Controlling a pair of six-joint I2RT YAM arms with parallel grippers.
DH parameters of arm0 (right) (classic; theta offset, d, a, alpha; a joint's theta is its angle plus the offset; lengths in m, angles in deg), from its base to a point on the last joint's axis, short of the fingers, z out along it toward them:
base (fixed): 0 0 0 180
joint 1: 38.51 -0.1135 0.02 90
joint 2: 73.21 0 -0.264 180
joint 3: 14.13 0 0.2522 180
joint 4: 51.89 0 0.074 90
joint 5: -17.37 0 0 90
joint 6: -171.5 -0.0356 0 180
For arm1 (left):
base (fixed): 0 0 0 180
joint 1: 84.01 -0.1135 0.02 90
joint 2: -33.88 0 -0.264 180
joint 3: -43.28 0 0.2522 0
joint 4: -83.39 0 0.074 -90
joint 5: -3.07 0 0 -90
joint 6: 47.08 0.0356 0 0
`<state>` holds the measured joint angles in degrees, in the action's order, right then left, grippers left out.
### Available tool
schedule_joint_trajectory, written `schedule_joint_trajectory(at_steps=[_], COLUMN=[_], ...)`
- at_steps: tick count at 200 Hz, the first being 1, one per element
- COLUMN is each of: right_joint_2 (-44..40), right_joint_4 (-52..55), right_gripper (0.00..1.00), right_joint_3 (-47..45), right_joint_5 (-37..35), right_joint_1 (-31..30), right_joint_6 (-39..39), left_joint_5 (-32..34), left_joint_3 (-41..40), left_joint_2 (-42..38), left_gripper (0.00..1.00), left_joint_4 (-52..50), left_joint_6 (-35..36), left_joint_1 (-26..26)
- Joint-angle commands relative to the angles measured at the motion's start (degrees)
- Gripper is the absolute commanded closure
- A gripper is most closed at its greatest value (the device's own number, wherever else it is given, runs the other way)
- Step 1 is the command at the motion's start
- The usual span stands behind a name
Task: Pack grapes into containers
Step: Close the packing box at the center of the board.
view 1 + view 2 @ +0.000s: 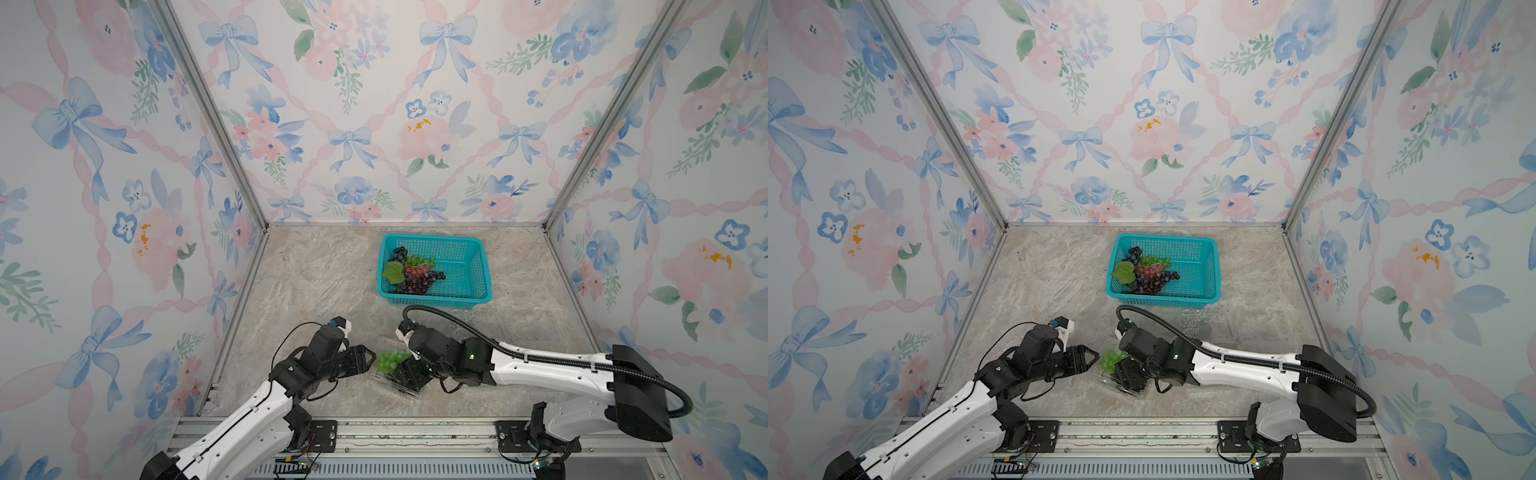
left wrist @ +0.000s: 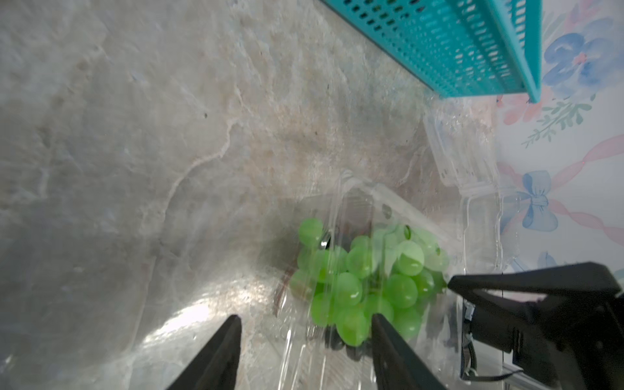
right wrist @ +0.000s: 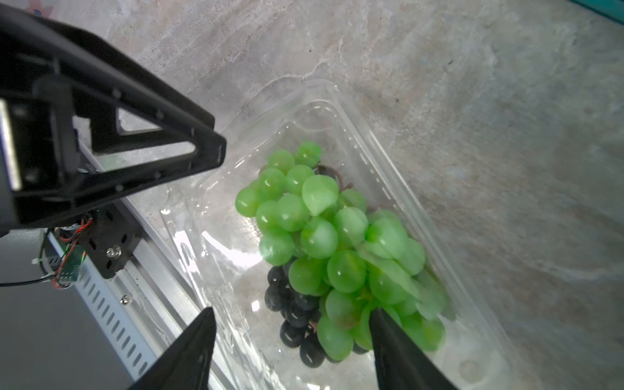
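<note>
A clear container (image 3: 381,141) lies open near the table's front middle, seen in a top view (image 1: 379,379). It holds a green bunch of grapes (image 3: 317,236) lying over a dark bunch (image 3: 293,317). My right gripper (image 3: 292,312) hangs low over the box with its jaws apart; one finger touches the green berries. My left gripper (image 2: 305,319) is at the box's left edge (image 1: 371,359), jaws apart, with clear plastic between the fingers. More grapes (image 1: 415,276), dark, red and green with a leaf, lie in the teal basket (image 1: 465,249).
The basket stands at the back middle of the marble-look table. Further clear containers (image 2: 462,152) lie just in front of it on the right, faint in a top view (image 1: 490,328). Floral walls close three sides, and a metal rail (image 1: 415,432) runs along the front.
</note>
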<state>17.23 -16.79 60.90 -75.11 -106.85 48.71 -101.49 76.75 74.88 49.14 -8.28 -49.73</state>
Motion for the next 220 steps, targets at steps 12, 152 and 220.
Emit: schedule_joint_trajectory(at_steps=[12,152,220], right_joint_2=[2.8,0.1,-3.0], right_joint_4=[3.7,1.1,1.6], right_gripper=[0.29,0.29,0.29], right_joint_3=[-0.3,-3.3,-5.4], right_joint_5=[-3.2,-1.5,-2.3], right_joint_1=[-0.6,4.2,5.1], right_joint_6=[-2.3,-6.6,-7.3], left_joint_5=[-2.6,-3.9,-2.8], left_joint_3=[-1.7,-1.7,3.4], left_joint_2=[-2.9,5.8,17.8], left_gripper=[0.38,0.36,0.36], left_joint_4=[-1.2,11.0,22.4], left_joint_6=[-4.7,-10.8,-10.7], left_joint_1=[1.2,4.7,7.5])
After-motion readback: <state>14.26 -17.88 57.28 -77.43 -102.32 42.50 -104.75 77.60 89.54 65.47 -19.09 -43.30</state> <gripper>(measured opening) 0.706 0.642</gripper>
